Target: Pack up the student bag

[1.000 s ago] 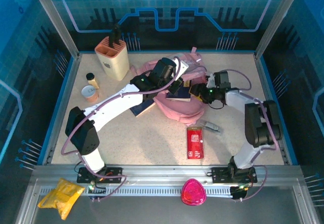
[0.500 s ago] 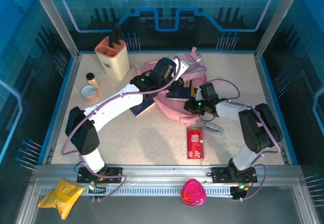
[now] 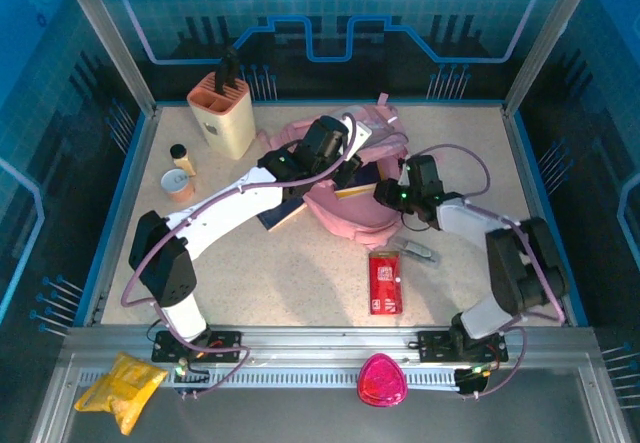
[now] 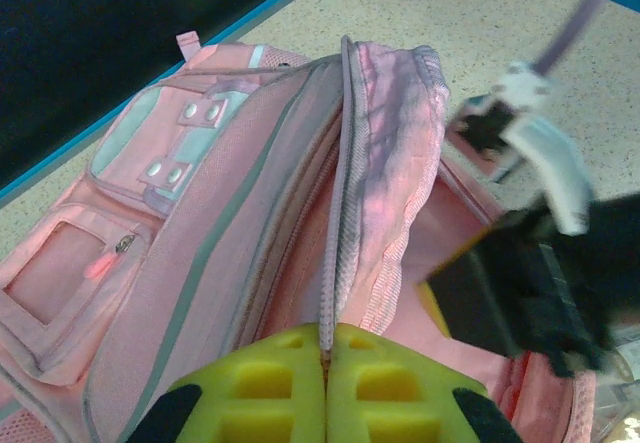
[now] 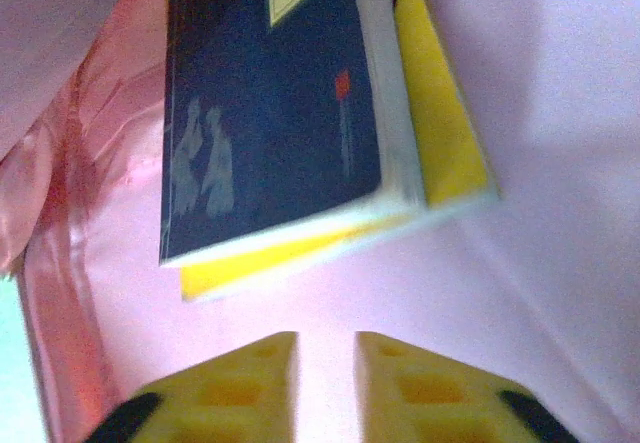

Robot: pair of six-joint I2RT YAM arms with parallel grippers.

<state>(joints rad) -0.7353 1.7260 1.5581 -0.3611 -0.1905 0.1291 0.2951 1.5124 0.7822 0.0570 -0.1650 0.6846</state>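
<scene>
Noted left end effector (image 4: 326, 358) pinching rim of student bag (image 4: 200, 223), right end effector (image 5: 326, 353) barely parted, empty; feared books (image 5: 270, 103) spilling on rim slip.

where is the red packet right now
In the top view the red packet lies flat on the table, right of centre, just nearer than the pink backpack, beside a small grey object.

the top camera looks down over the whole table (image 3: 300, 263) from its near edge; both wrist cameras sit close on the student bag (image 3: 350, 221), the right facing inside.
</scene>
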